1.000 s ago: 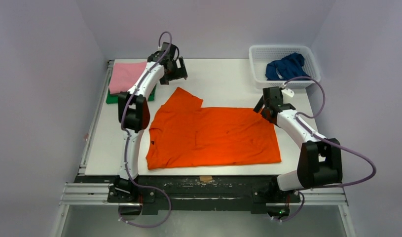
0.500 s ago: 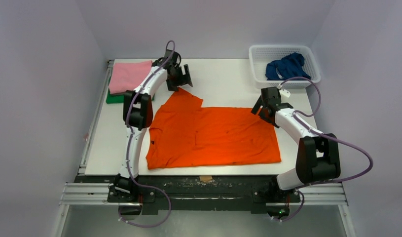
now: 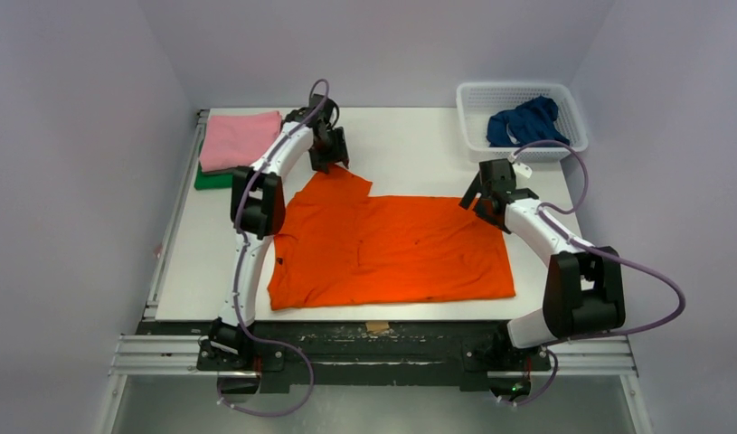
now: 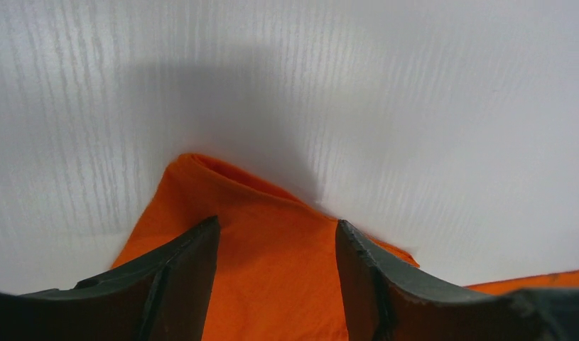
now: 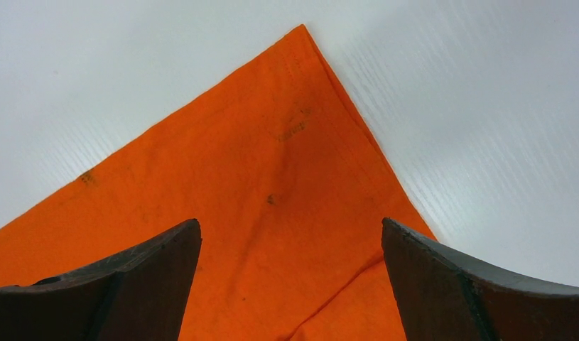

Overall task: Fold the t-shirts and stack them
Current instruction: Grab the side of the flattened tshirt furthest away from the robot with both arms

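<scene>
A bright orange t-shirt (image 3: 392, 249) lies spread flat in the middle of the table. My left gripper (image 3: 333, 163) is open over its far sleeve tip, which shows between the fingers in the left wrist view (image 4: 272, 241). My right gripper (image 3: 480, 201) is open over the shirt's far right corner (image 5: 293, 142). A folded pink t-shirt (image 3: 238, 137) lies on a folded green one (image 3: 209, 179) at the far left. A dark blue t-shirt (image 3: 524, 122) sits bunched in the basket. The dark grey shirt is out of view.
A white plastic mesh basket (image 3: 477, 95) stands at the far right corner. A small tan tape patch (image 3: 377, 326) sits at the near table edge. Purple walls close in on both sides and the back.
My left gripper has moved right and nearer, from beside the pink stack to over the orange sleeve tip. My right gripper has stayed over the orange shirt's far right corner.
</scene>
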Tool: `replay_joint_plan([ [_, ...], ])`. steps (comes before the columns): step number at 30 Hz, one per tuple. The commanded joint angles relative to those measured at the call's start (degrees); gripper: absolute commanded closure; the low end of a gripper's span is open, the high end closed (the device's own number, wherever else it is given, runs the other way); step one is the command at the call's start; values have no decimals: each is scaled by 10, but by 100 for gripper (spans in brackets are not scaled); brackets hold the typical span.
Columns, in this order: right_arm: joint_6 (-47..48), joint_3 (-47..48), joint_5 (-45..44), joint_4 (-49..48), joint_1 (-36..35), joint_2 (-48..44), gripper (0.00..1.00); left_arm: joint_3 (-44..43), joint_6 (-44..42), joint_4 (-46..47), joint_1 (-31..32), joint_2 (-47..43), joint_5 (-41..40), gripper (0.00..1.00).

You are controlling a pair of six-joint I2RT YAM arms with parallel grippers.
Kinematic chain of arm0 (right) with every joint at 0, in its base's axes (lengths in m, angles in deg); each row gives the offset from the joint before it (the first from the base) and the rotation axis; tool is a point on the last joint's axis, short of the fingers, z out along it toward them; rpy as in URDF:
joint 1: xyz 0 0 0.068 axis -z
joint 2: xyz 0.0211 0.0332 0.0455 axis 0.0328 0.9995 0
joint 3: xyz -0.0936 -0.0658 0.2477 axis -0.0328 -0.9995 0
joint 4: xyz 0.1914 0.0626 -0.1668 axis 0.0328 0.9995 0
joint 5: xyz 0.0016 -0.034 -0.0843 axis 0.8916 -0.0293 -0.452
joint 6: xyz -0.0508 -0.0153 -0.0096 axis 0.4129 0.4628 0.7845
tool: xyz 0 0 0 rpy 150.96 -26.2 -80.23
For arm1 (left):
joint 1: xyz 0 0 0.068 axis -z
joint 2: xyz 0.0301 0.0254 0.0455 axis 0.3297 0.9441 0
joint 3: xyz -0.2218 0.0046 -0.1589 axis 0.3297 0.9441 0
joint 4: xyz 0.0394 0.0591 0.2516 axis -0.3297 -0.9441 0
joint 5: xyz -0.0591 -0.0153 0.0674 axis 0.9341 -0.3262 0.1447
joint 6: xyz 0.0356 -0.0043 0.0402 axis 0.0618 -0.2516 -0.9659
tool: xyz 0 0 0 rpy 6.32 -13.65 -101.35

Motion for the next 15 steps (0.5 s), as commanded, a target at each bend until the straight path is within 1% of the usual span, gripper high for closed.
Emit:
replay_joint_plan([
  [1,8,3,-12,-9,1,-32,6,-18,12,-60,7,-11,-116,41],
  [4,7,-3,-9,-16,1,-37,6,2,2,-26,-8,-31,-97,40],
  [6,6,-3,-2,-19,1,-34,6,31,10,34,-18,-45,-82,39],
  [11,8,3,-4,-13,1,-23,6,21,29,56,-32,-28,-64,39],
  [15,9,4,-3,-17,1,-18,6,66,28,117,-38,-55,-6,38],
])
